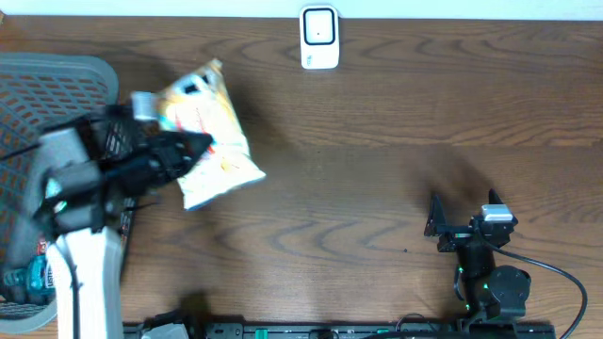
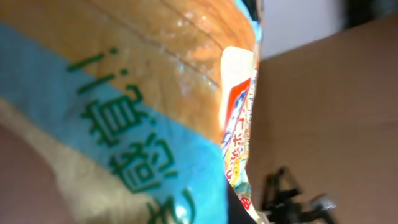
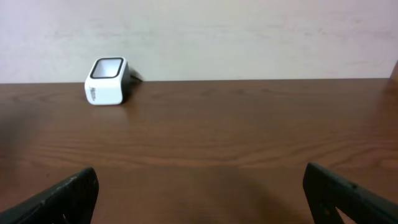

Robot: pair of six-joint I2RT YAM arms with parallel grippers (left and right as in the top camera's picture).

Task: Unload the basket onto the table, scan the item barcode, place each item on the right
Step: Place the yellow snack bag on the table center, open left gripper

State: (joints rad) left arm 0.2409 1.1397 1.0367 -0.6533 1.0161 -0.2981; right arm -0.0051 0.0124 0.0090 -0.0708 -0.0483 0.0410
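Observation:
The item is a snack bag [image 1: 215,127], yellow, white and orange, held up off the wooden table beside the basket. My left gripper [image 1: 191,148] is shut on its near edge. In the left wrist view the bag [image 2: 124,93] fills about the left two thirds of the picture with an orange face and a blue band of green lettering, and it hides the jaws. No barcode shows. The white barcode scanner [image 1: 319,38] stands at the table's far edge, also visible as the scanner [image 3: 106,81] in the right wrist view. My right gripper [image 1: 462,218] rests at the front right, open and empty [image 3: 202,186].
A grey mesh basket [image 1: 57,85] stands at the left edge, with a blue bottle [image 1: 28,278] in its near corner. The brown wooden table [image 1: 377,188] stretches between the bag and the scanner. A pale wall rises behind the scanner.

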